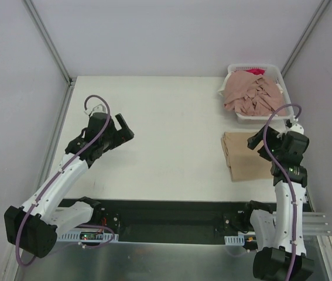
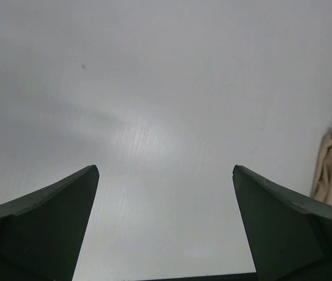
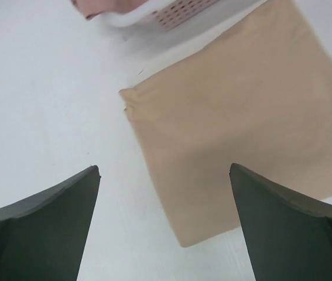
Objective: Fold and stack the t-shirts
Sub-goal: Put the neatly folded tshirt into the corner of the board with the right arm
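Note:
A tan t-shirt point(image 1: 243, 156) lies folded flat in a rectangle on the right side of the white table; the right wrist view shows it too point(image 3: 236, 129). Dusty pink t-shirts point(image 1: 252, 96) are heaped loosely in the white basket point(image 1: 258, 117) behind it. My right gripper point(image 1: 258, 146) hovers over the folded shirt's right part, jaws wide open and empty point(image 3: 164, 170). Over bare table at the left, my left gripper point(image 1: 125, 129) is open and empty point(image 2: 166, 170). The tan shirt's edge point(image 2: 331, 167) shows at the far right of the left wrist view.
The lattice basket point(image 3: 177, 14) stands at the back right corner, a pink sleeve point(image 3: 95, 7) hanging over its rim. Grey walls close in the table on the left, back and right. The arm bases and a black rail run along the near edge.

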